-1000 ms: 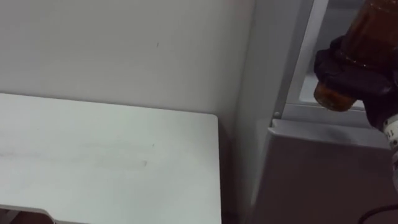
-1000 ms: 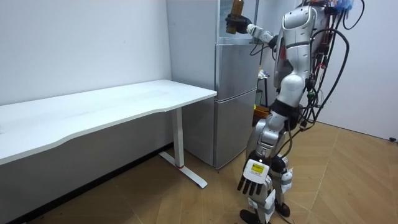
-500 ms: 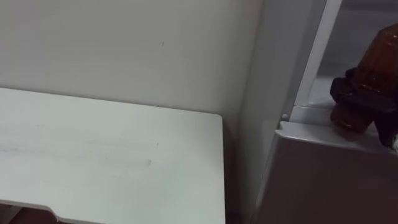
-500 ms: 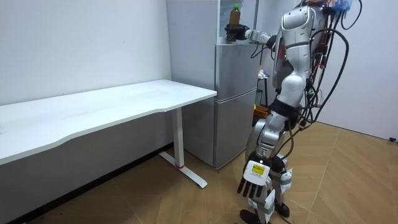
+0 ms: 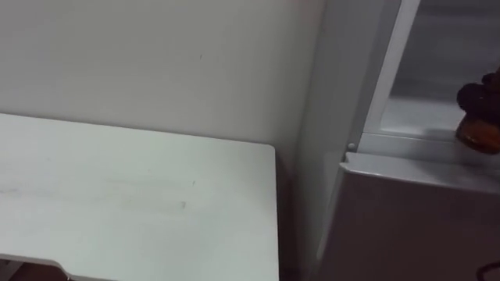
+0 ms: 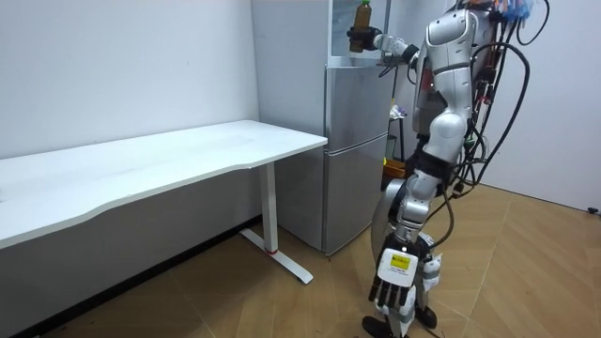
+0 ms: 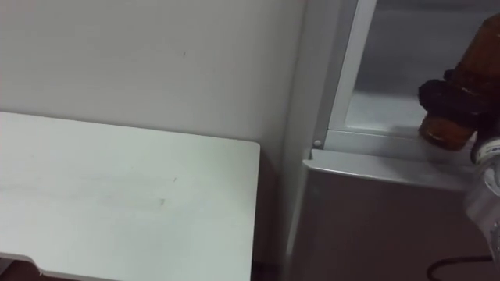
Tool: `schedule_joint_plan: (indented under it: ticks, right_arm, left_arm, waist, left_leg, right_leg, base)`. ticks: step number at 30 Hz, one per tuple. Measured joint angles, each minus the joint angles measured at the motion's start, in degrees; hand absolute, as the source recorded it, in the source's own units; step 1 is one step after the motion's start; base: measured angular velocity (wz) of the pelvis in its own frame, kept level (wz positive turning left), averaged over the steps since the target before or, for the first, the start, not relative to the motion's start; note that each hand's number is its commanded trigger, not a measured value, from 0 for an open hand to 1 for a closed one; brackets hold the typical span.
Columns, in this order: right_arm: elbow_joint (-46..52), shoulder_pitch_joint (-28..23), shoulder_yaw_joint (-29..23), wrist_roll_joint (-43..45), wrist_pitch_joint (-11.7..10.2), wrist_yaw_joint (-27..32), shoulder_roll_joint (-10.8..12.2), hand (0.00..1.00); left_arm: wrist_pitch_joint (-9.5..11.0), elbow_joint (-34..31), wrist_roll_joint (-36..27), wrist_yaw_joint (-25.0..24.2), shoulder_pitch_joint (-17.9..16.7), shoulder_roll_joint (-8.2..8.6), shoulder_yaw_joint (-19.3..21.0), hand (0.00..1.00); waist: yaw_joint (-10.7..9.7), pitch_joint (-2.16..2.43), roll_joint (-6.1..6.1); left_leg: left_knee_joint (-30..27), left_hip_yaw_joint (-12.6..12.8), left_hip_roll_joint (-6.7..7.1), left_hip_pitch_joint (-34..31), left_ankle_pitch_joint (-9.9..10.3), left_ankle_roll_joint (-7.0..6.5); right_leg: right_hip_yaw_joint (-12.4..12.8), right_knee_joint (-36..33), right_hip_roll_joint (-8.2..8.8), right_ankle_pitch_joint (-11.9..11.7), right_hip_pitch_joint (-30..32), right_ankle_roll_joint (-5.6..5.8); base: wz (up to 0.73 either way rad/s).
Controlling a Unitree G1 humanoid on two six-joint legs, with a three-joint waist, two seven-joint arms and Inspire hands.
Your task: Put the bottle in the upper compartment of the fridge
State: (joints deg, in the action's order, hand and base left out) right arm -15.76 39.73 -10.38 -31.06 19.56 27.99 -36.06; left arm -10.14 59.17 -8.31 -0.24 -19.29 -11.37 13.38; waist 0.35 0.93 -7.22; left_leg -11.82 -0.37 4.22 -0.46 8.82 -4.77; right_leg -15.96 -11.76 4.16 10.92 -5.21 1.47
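Observation:
The brown bottle stands upright in the opening of the upper fridge compartment, its base over the front of the white shelf. My right hand is shut on the bottle's lower part, dark fingers wrapped round it. Whether the base rests on the shelf I cannot tell. In the room view the bottle and right hand are up at the fridge's top. My left hand hangs low by my leg, fingers straight. I stand close before the fridge.
The grey lower fridge door is closed below the shelf. A white table stands to my left against the wall, its corner near the fridge's side. Wooden floor lies open behind me.
My right hand has turned the bottle a little and brought it further into the upper compartment. My left hand has swung slightly at my side.

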Motion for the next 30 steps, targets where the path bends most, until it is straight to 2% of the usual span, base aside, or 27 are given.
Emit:
schedule_joint_plan:
  ticks: [3, 8, 12, 16, 22, 25, 27, 28, 29, 30]
  right_arm:
    - [-0.1, 0.9, 0.1, 0.0, 0.0, 1.3, -1.3, 1.0]
    - [-0.7, 1.0, 0.5, -0.8, 0.0, 1.3, -1.3, 1.0]
    - [-2.6, 1.0, 2.0, -1.3, 0.1, 0.5, -1.3, 1.0]
    - [-6.0, 1.1, 3.2, -0.4, 0.6, -0.6, -1.3, 1.0]
    - [-7.7, 1.3, 4.8, 0.0, 0.5, -1.3, -2.1, 1.0]
    - [-8.9, 1.4, 4.8, 0.6, 0.2, -1.1, -2.6, 1.0]
    - [-11.0, 1.4, 4.8, 0.8, -0.7, -1.0, -2.6, 1.0]
    - [-11.3, 1.4, 4.8, 0.6, -0.8, -0.8, -2.6, 1.0]
    - [-12.2, 1.6, 4.8, 0.2, -1.2, -0.7, -2.8, 1.0]
    - [-13.8, 2.2, 4.8, 0.1, -1.9, -0.7, -2.8, 1.0]
  left_arm:
    - [0.0, 0.2, 0.0, 0.0, -0.3, -0.41, -0.1, 0.0]
    - [-0.1, 0.4, 0.0, -0.1, -0.3, -0.84, -0.1, 0.0]
    - [-1.4, -0.6, 0.0, -0.4, -0.5, -0.8, -0.1, 0.0]
    - [-1.8, -0.8, 0.0, 0.0, -0.5, -0.86, -0.1, 0.0]
    - [-2.5, -0.8, 0.0, 1.3, -1.3, -0.87, 0.0, 0.0]
    - [-2.6, -0.8, -0.1, 1.4, -2.0, -0.88, 0.0, 0.0]
    - [-3.2, -1.2, -0.5, 1.7, -2.8, -0.9, 0.1, 0.0]
    - [-3.2, -1.4, -1.2, 1.9, -3.0, -0.93, 0.1, 0.0]
    - [-3.3, -1.7, -1.2, 2.1, -3.4, -1.03, 0.1, 0.0]
    - [-3.3, -1.7, -1.4, 2.3, -3.5, -1.05, 0.1, 0.0]
  waist:
    - [0.2, 0.01, -0.38]
    - [1.6, -0.08, -0.52]
    - [1.8, -0.1, -0.44]
    - [1.9, -0.08, -0.35]
    - [4.0, -0.09, 0.02]
    - [5.3, -0.18, -0.14]
    - [6.0, -0.41, -0.24]
    - [6.0, -0.48, -0.16]
    - [6.1, -0.32, -0.43]
    - [6.3, -0.49, -0.28]
  left_leg:
    - [0.0, -0.1, 0.01, 0.4, 0.0, 0.01]
    - [-0.1, -0.1, -0.08, 0.7, 0.3, 0.09]
    - [-1.1, -0.5, -0.05, -0.2, 0.6, 0.06]
    - [-1.9, -1.6, 0.16, -1.2, 0.9, 0.08]
    - [-1.7, -1.8, 0.18, -1.8, 0.8, 0.11]
    - [-1.8, -1.8, 0.11, -1.7, 0.7, 0.13]
    - [-1.8, -2.6, 0.18, -1.3, 0.8, 0.16]
    - [-1.8, -3.0, 0.26, -1.5, 0.8, 0.17]
    - [-2.0, -3.5, 0.34, -1.9, 0.8, 0.21]
    - [-2.4, -3.8, 0.35, -2.3, 0.9, 0.3]
  right_leg:
    - [-0.1, 0.1, 0.0, 0.0, -0.5, 0.0]
    - [-1.5, 0.1, 0.05, 0.0, -0.8, 0.0]
    - [-1.9, 0.1, 0.01, 0.0, -0.7, 0.0]
    - [-1.7, 0.1, -0.08, 0.0, -0.4, 0.01]
    - [-1.9, 0.1, -0.09, 0.0, 0.2, 0.01]
    - [-3.4, 0.2, -0.02, 0.0, 0.0, 0.0]
    - [-5.2, 0.3, 0.03, 0.0, -0.7, 0.01]
    - [-5.3, 0.3, 0.03, 0.0, -0.8, 0.01]
    - [-5.5, 0.3, 0.03, 0.0, -0.7, 0.01]
    - [-5.5, 0.4, -0.05, 0.0, -0.6, 0.01]
  base:
    - [0.04]
    - [-0.01]
    - [0.06]
    - [0.14]
    - [0.01]
    - [0.02]
    - [0.15]
    - [0.25]
    - [0.22]
    - [0.21]
